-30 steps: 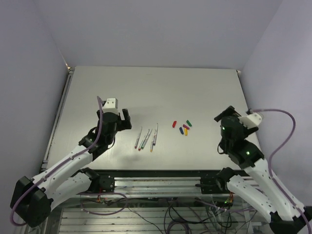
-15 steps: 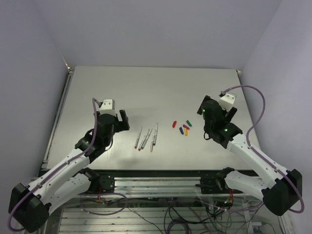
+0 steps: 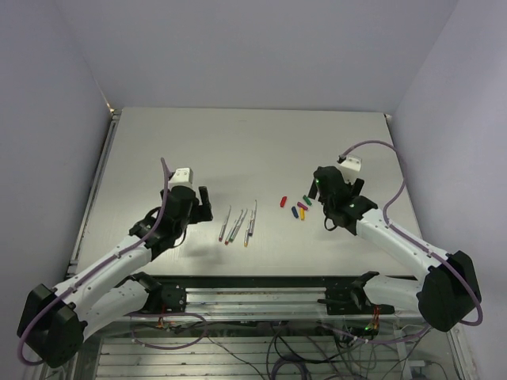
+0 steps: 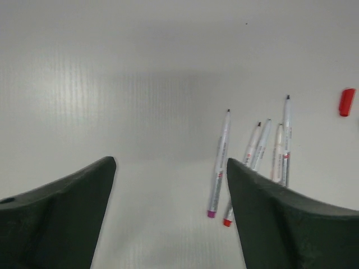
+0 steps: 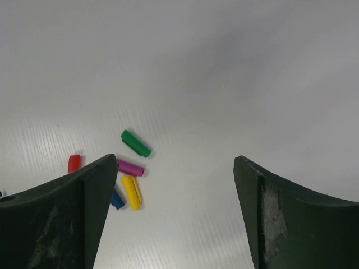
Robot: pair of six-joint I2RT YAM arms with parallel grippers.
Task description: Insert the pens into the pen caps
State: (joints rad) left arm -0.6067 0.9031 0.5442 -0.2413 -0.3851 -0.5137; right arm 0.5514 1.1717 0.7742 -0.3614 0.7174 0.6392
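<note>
Print on the pens [image 4: 220, 162] is unreadably small; left fingers [image 4: 61, 213] and right fingers [image 5: 56, 213] stand wide, empty.

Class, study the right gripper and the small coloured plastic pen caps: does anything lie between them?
Nothing visible does. Only bare pale table lies between the open right gripper and the coloured plastic pen caps.

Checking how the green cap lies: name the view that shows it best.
Right wrist view: the green cap lies clear and unobstructed, just beyond the magenta cap. The top view shows it only as a tiny speck; the left wrist view does not show it.
</note>
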